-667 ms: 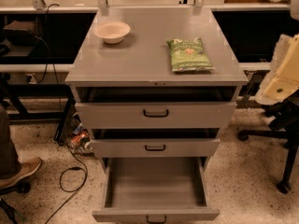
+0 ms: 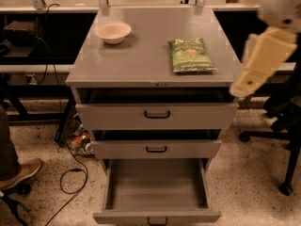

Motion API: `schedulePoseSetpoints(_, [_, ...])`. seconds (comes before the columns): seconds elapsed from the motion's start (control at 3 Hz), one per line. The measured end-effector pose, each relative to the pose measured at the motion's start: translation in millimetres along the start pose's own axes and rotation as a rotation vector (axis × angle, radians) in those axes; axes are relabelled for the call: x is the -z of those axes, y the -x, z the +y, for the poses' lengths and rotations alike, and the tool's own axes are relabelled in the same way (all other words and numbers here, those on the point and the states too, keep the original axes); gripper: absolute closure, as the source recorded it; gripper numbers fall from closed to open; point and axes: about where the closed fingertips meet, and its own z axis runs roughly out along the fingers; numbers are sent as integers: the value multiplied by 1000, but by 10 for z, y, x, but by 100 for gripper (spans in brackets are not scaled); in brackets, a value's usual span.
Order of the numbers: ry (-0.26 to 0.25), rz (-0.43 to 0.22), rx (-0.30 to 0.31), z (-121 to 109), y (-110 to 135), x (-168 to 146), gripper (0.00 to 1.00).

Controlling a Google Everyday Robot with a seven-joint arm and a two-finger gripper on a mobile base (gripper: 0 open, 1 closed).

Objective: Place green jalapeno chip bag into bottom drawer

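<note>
The green jalapeno chip bag (image 2: 190,54) lies flat on the grey cabinet top (image 2: 136,60), near its right front. The bottom drawer (image 2: 155,187) is pulled out wide, and its flat grey floor is bare. My cream-coloured arm (image 2: 270,46) comes in from the upper right. Its lower end, the gripper (image 2: 245,81), hangs just off the cabinet's right front corner, to the right of the bag and apart from it. It holds nothing that I can see.
A beige bowl (image 2: 113,32) sits at the back left of the cabinet top. The two upper drawers (image 2: 156,115) are slightly open. An office chair base (image 2: 282,140) stands on the right. Cables (image 2: 70,173) and a person's shoe (image 2: 21,172) are on the left floor.
My arm has moved left, closer to the cabinet's right front corner. The bag, bowl and drawers have not moved.
</note>
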Motion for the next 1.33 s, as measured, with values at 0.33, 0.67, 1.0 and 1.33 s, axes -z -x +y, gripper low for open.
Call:
schedulePoseSetpoints(0.33, [96, -63, -29, -200, 253, -645, 0])
schedulePoseSetpoints(0.67, [122, -68, -33, -222, 260, -810, 0])
schedulePoseSetpoints(1.0, [121, -69, -39, -225, 259, -828, 0])
schedulePoseSetpoints(1.33, [114, -78, -88, -253, 244, -981, 0])
